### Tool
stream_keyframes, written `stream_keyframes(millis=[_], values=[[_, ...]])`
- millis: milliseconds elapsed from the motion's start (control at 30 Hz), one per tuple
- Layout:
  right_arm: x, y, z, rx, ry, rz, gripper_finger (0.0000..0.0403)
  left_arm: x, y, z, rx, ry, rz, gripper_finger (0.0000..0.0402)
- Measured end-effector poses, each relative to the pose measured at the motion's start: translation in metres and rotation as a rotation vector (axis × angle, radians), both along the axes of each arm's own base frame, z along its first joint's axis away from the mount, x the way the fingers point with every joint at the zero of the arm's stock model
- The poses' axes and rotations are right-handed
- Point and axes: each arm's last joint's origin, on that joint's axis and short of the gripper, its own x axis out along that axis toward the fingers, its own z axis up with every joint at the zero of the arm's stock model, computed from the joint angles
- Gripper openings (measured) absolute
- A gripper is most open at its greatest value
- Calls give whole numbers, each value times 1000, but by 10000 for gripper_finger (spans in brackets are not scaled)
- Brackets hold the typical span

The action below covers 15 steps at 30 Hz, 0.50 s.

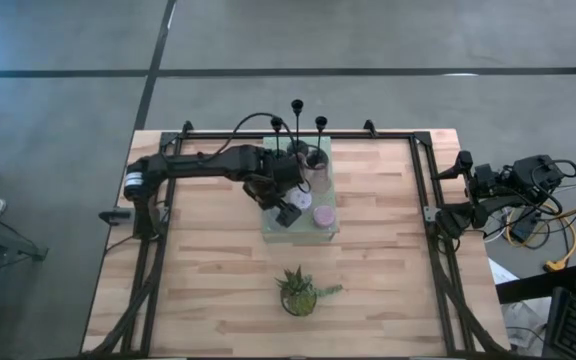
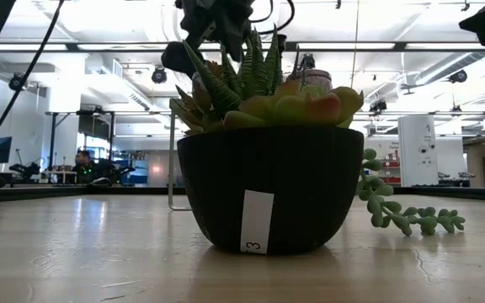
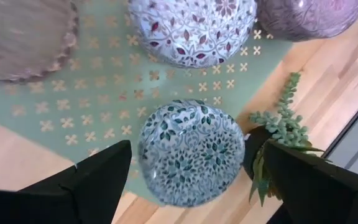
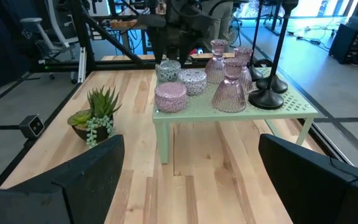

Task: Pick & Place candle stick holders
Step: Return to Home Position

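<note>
Overhead, wood table [image 1: 218, 270], grey floor [image 1: 368, 40] — holders [image 4: 230, 93] on shelf [image 4: 294, 104].

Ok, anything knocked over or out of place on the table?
Nothing stands out: black sticks, pink glass holders and round cups stand upright on the green shelf; left hand open above the green-patterned cup.

In the high view, the shelf [image 1: 328, 233] sits at the table's [image 1: 218, 290] upper centre. Three sticks [image 1: 321, 123] stand along its top edge, glass holders [image 1: 316, 162] just below them, round cups [image 1: 324, 216] lowest. The plant [image 1: 299, 292] stands below the shelf, apart.
</note>
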Motion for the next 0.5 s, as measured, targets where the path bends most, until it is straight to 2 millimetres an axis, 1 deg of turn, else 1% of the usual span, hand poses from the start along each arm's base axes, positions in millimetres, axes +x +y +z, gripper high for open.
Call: stream_keyframes(millis=[200,500], values=[[0,0,0,0,0,0,366,-4,1,15,26,5,10,369],[0,0,0,0,0,0,366,-8,1,42,43,-58,15,369]])
